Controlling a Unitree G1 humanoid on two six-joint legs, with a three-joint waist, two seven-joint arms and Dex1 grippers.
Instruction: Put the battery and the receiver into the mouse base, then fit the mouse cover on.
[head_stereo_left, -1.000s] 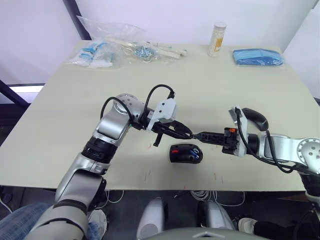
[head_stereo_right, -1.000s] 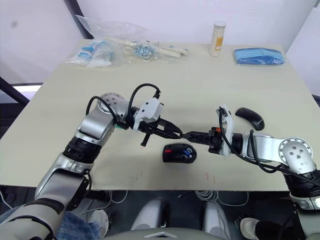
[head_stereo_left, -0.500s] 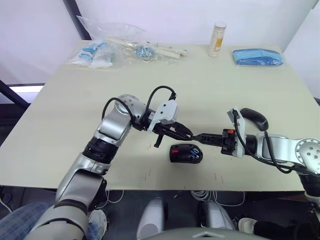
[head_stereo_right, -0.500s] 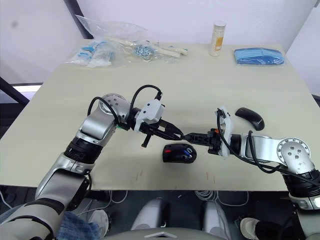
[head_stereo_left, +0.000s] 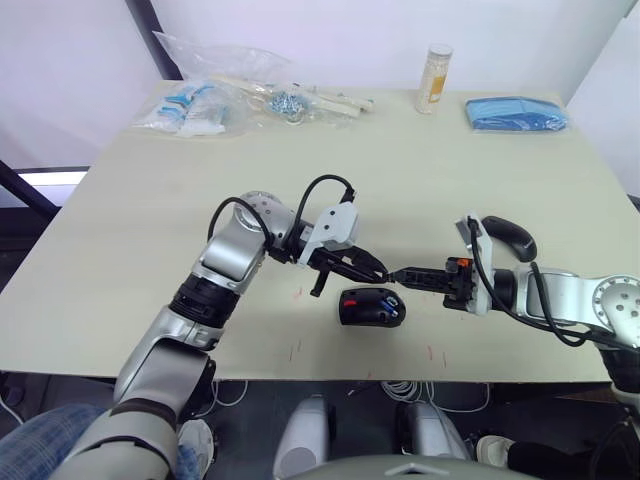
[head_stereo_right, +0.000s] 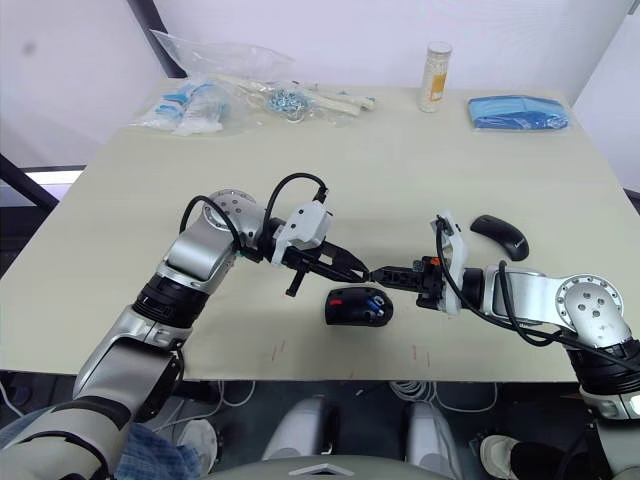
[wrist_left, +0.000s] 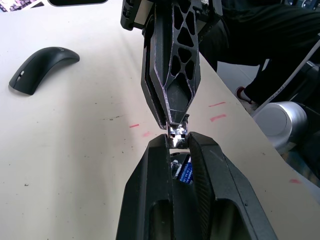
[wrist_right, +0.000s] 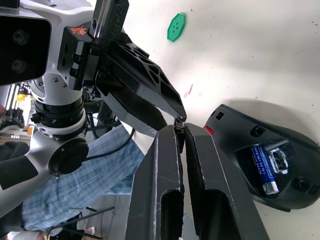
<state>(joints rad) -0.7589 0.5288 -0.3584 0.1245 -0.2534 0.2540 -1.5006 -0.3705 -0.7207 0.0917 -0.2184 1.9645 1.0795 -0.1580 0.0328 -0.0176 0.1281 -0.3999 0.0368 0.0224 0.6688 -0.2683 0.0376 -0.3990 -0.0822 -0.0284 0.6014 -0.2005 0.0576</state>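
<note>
Nearest you on the bench (head_stereo_left: 120, 300), one mouse base (head_stereo_left: 372, 307) lies open side up, its red patch showing and one battery (wrist_right: 264, 169) already seated in its compartment; the blue label carries pale print you cannot read.

Just above the base, your two end effectors meet tip to tip. The left end effector (wrist_left: 178, 140) is narrowed onto the receiver (wrist_left: 177, 131), a tiny shiny plug pinched between its fingertips. The right end effector (wrist_right: 180, 128) is closed down to a thin gap at the same spot, its tips touching that plug; you cannot tell which of the two carries the load, and most of the receiver is hidden between the fingers.

Farther right, one mouse cover (head_stereo_right: 499, 235) rests on the bench, well apart from the base and partly hidden by the right arm in the left eye view. One green disc (wrist_right: 175, 27) lies on the bench near the left arm.

At the far edge you see clear bags (head_stereo_left: 215, 95) of small parts, one pale bottle (head_stereo_left: 434, 78) whose label is unreadable, and one blue cloth (head_stereo_left: 515, 113).
</note>
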